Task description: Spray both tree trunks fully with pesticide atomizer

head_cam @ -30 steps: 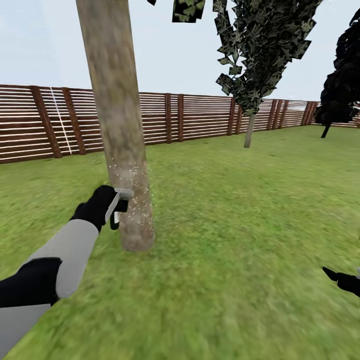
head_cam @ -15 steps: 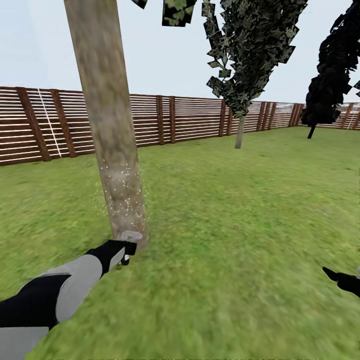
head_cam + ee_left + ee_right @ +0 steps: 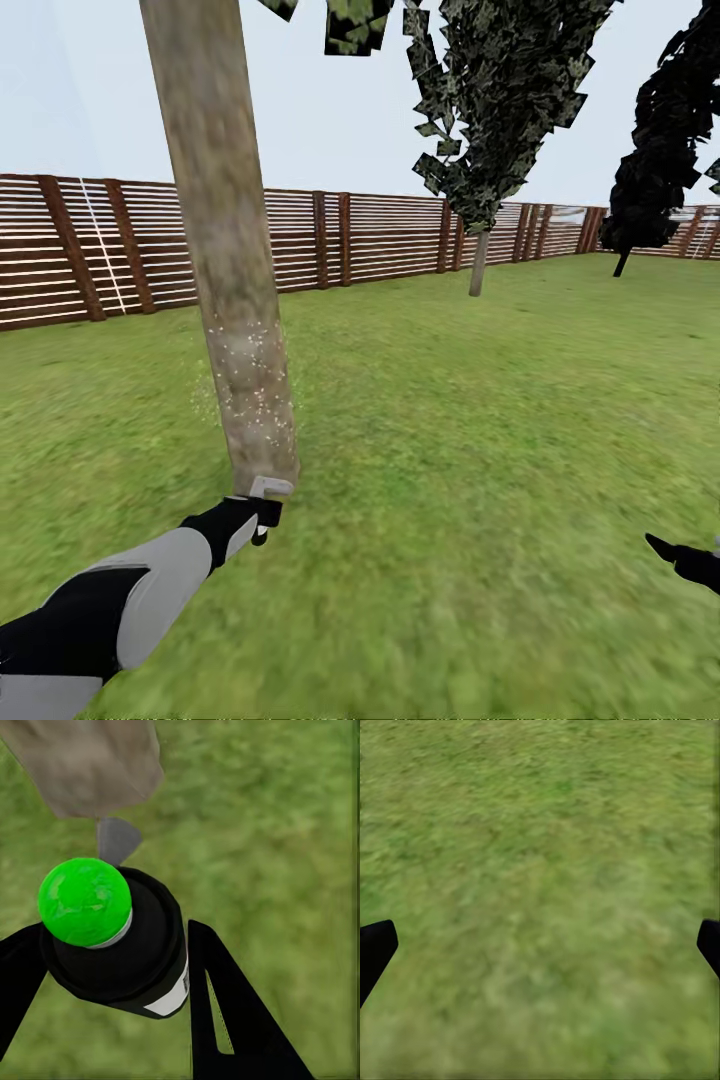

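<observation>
In the head view one tree's thick grey-brown tree trunk [image 3: 225, 250] rises from the garden lawn at the left, with pale spray specks scattered over its lower part. My left gripper [image 3: 252, 512] is down at the trunk's base, shut on the pesticide atomizer [image 3: 268, 490], whose grey nozzle points at the bark. The left wrist view shows the atomizer [image 3: 139, 960] as a black body with a bright green ball, held between both black fingers [image 3: 225, 1020], with the trunk base [image 3: 90, 761] just beyond it. My right gripper [image 3: 688, 558] hangs low at the right, open over bare grass [image 3: 540, 870].
A brown slatted fence [image 3: 380, 235] runs along the back of the lawn. A dark conifer on a thin trunk [image 3: 479, 265] stands near the fence, and another dark tree [image 3: 655, 160] stands at the far right. Open grass [image 3: 480, 450] spreads to the right of the trunk.
My left arm has dropped with the atomizer from partway up the trunk to its base. The head view shifted slightly. The right arm has not moved.
</observation>
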You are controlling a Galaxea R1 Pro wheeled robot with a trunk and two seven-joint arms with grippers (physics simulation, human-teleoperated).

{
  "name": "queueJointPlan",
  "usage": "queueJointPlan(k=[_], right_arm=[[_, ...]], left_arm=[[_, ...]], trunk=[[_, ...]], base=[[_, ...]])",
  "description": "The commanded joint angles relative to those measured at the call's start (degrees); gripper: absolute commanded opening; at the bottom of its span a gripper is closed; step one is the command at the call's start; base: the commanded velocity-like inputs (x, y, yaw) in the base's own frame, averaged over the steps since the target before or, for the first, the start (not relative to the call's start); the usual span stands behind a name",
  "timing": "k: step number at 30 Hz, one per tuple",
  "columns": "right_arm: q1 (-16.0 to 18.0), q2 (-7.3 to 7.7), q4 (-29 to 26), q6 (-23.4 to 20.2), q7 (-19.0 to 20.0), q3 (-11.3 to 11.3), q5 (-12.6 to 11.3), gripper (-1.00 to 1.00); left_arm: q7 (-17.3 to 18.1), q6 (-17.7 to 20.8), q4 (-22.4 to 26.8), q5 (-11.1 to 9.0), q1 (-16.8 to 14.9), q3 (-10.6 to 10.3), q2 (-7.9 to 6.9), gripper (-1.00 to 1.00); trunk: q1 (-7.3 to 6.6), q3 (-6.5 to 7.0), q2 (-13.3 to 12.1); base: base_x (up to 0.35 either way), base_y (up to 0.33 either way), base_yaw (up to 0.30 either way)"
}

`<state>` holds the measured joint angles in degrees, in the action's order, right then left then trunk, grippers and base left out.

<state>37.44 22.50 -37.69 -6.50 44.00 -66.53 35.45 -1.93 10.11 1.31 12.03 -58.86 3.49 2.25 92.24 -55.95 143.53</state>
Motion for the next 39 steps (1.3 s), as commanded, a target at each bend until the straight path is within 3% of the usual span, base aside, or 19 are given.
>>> queueJointPlan(k=[1,8,10,11,12,14,15,16,18,20,21,22,25,26,27,30,34,37,39], right_arm=[[0.0,0.0,-0.01,0.0,0.02,0.0,0.04,1.0],[0.0,0.0,0.0,0.0,0.03,0.17,0.15,1.0],[0.0,-0.02,0.06,-0.11,0.12,2.36,0.24,1.0],[0.0,-0.05,0.07,-0.18,0.21,7.79,0.22,1.0],[0.0,-0.06,0.07,-0.21,0.22,12.76,0.13,1.0],[0.0,-0.43,0.49,-0.25,0.23,32.03,-0.23,1.0],[0.0,-0.92,0.6,-0.26,0.24,35.36,-0.29,1.0],[0.22,-3.28,0.69,-0.26,0.26,38.47,-0.33,1.0],[0.67,-7.61,0.75,-0.26,0.42,40.95,-0.27,1.0],[0.95,-12.94,0.69,-2.03,7.08,41.76,-0.07,1.0],[1.01,-15.61,0.34,-4.19,12.29,42.68,0.06,1.0],[1.06,-17.42,0.14,-5.27,15.72,46.6,0.09,1.0],[1.12,-19.78,0.07,-5.71,20.51,54.06,0.06,1.0],[1.13,-20.35,0.07,-5.74,21.27,55.0,0.08,1.0],[1.13,-21.05,0.07,-5.75,21.97,55.83,0.07,-1.0],[1.13,-21.7,0.07,-5.73,22.61,56.52,0.07,-1.0],[1.11,-21.93,0.05,-5.71,22.75,56.72,0.1,-1.0],[1.14,-22.18,0.03,-5.71,22.8,56.82,0.12,-1.0],[1.14,-23.44,-0.06,-5.71,22.82,56.85,0.14,-1.0]], left_arm=[[0.0,0.0,0.01,0.02,0.04,-0.04,0.36,-1.0],[0.89,-2.28,0.03,0.26,0.54,-0.24,0.85,-1.0],[6.28,-2.46,0.13,1.82,0.84,-4.58,-0.25,-1.0],[10.86,-2.54,0.28,4.01,0.89,-9.5,-1.36,-1.0],[13.93,-2.59,0.37,4.94,0.91,-12.17,-1.77,-1.0],[23.08,-4.19,0.5,6.39,0.93,-16.26,-2.38,-1.0],[24.83,-4.85,0.53,6.56,0.94,-16.61,-2.48,-1.0],[27.89,-5.57,0.64,6.76,0.94,-16.96,-2.58,-1.0],[33.95,-6.11,3.36,7.63,0.92,-18.04,-2.66,-1.0],[41.48,-6.14,6.87,11.7,0.94,-19.95,-2.69,-1.0],[44.58,-6.18,7.54,13.73,0.94,-20.42,-2.79,-1.0],[48.35,-6.28,7.85,14.82,0.93,-20.7,-3.02,-1.0],[53.84,-6.42,7.98,16.88,0.93,-22.15,-3.11,-1.0],[54.52,-6.45,7.99,17.5,0.94,-22.47,-3.21,-1.0],[55.16,-6.48,8.01,18.1,0.9,-22.77,-3.34,-1.0],[57.23,-6.56,8.08,18.65,0.92,-23.11,-3.88,-1.0],[59.4,-6.59,8.15,18.73,0.87,-26.51,-5.26,-1.0],[59.73,-6.59,8.41,18.73,0.87,-27.09,-5.46,-1.0],[59.8,-6.48,9.22,18.73,0.87,-27.3,-5.32,-1.0]], trunk=[[0.0,0.0,0.0],[0.0,0.0,0.0],[0.0,0.0,0.0],[0.0,0.0,0.0],[0.0,0.0,0.0],[0.0,0.0,0.0],[0.0,0.0,0.0],[0.0,0.0,0.0],[0.0,0.0,0.0],[0.0,0.0,0.0],[0.0,0.0,0.0],[0.0,0.0,0.0],[0.0,0.0,0.0],[0.0,0.0,0.0],[0.0,0.0,0.0],[0.0,0.0,0.0],[0.0,0.0,0.0],[0.0,0.0,0.0],[0.0,0.0,0.0]], base=[[-0.019,0.0,0.0],[-0.001,0.0,0.0],[0.0,0.0,0.0],[0.0,0.0,0.0],[0.0,0.0,0.0],[0.0,0.0,0.0],[0.0,0.0,0.0],[0.0,0.0,0.0],[0.0,0.0,0.0],[0.0,0.0,0.0],[0.0,0.0,0.0],[0.0,0.0,0.0],[0.0,0.0,0.0],[0.0,0.0,0.0],[0.0,0.0,0.0],[0.0,0.0,0.0],[0.0,0.0,0.0],[0.0,0.0,0.0],[0.0,0.0,0.0]])
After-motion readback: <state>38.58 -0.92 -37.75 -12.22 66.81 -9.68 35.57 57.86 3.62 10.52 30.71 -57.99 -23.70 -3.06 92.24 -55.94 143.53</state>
